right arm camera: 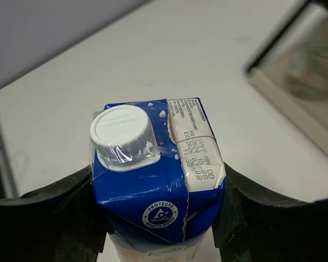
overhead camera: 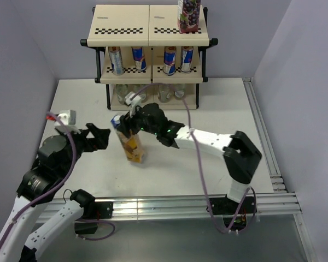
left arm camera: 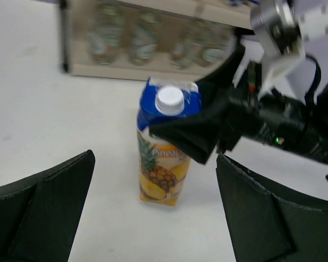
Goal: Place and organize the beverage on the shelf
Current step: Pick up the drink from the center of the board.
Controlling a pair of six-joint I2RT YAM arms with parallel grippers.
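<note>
Fingers [right arm camera: 54,213] of the right gripper [right arm camera: 158,218] press against both sides of the blue top of a yellow pineapple carton [overhead camera: 134,148] with a white screw cap, partly closed and holding it just below the cap. The carton is held above the white table [overhead camera: 218,109], in front of the cream three-tier rack [overhead camera: 153,33] with its black tube frame and checkered edge strips, and well apart from it. The left gripper [overhead camera: 100,136] hangs just left of the carton with its jaws spread wide and nothing between them. On the rack, a purple grape carton [overhead camera: 188,13] stands on the top tier at the right, four slim silver-blue-red cans [overhead camera: 116,60] line the middle tier, and small clear bottles [overhead camera: 123,94] sit on the bottom tier.
</note>
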